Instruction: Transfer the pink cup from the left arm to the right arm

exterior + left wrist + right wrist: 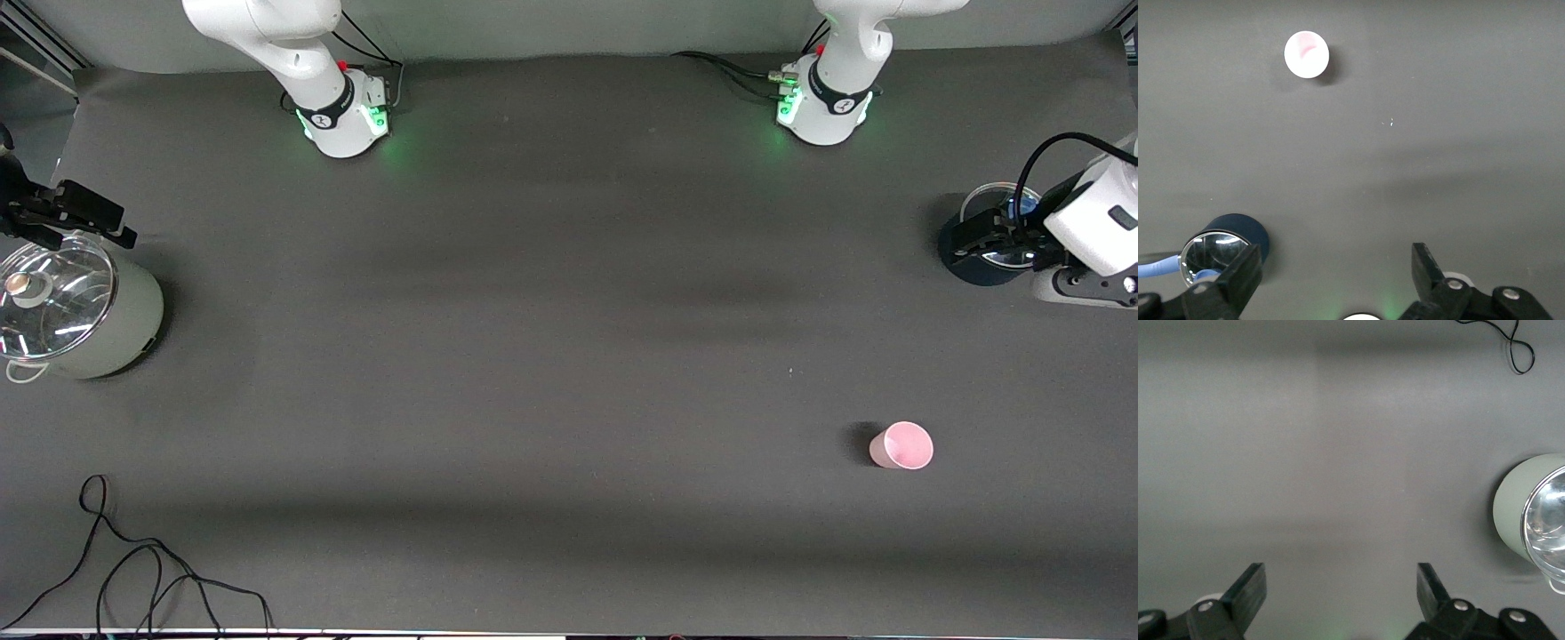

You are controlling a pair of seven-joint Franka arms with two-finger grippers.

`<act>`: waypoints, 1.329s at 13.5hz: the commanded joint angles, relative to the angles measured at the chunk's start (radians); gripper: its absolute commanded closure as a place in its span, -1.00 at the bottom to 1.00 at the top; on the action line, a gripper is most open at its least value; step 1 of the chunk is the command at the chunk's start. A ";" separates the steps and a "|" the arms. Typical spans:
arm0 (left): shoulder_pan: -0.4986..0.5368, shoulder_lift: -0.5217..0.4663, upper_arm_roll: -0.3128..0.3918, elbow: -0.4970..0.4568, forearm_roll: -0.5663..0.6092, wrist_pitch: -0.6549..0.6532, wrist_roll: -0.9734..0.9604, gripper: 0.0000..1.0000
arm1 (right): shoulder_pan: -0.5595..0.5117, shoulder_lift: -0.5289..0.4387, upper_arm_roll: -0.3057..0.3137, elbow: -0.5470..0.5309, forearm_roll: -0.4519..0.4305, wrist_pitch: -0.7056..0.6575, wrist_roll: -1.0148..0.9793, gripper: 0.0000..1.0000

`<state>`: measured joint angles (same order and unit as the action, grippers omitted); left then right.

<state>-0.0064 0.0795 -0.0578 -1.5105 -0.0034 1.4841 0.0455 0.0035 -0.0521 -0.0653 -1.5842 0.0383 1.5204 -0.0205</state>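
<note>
A dark grey table (551, 293) carries a pale green pot (84, 307) with a glass lid at the right arm's end and a dark blue pot (982, 258) at the left arm's end. The right gripper (76, 213) hangs above the green pot, fingers spread wide and empty. The left gripper (987, 233) hangs over the blue pot, fingers likewise spread, holding nothing. The pink cup (901, 445) stands upright on the table, nearer the front camera than the blue pot, toward the left arm's end, untouched. A black cable (133, 569) lies near the table's front edge.
</note>
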 commanded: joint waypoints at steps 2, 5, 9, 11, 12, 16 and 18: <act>0.000 -0.006 0.001 0.006 -0.001 0.005 -0.004 -1.00 | 0.006 0.020 -0.008 0.036 0.015 -0.032 0.001 -1.00; 0.006 -0.004 0.003 0.007 0.005 0.018 0.014 -1.00 | 0.007 0.020 -0.010 0.036 0.014 -0.034 -0.003 -1.00; 0.006 0.023 0.003 0.052 0.011 0.018 0.023 -1.00 | 0.007 0.018 -0.008 0.033 0.014 -0.034 -0.003 -1.00; 0.009 0.035 0.009 0.073 0.005 0.018 0.152 -1.00 | 0.007 0.018 -0.010 0.033 0.014 -0.034 -0.003 -1.00; 0.022 0.039 0.010 0.073 0.002 0.019 0.240 -1.00 | 0.007 0.018 -0.010 0.032 0.014 -0.035 -0.003 -1.00; 0.135 0.135 0.007 0.162 -0.076 0.019 0.628 -1.00 | 0.007 0.015 -0.010 0.032 0.014 -0.048 -0.004 -1.00; 0.208 0.189 0.007 0.194 -0.171 0.021 0.828 -1.00 | 0.007 0.015 -0.010 0.032 0.014 -0.057 -0.004 -1.00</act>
<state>0.1467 0.1957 -0.0468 -1.3950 -0.1040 1.5129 0.7068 0.0035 -0.0457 -0.0662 -1.5796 0.0383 1.4884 -0.0205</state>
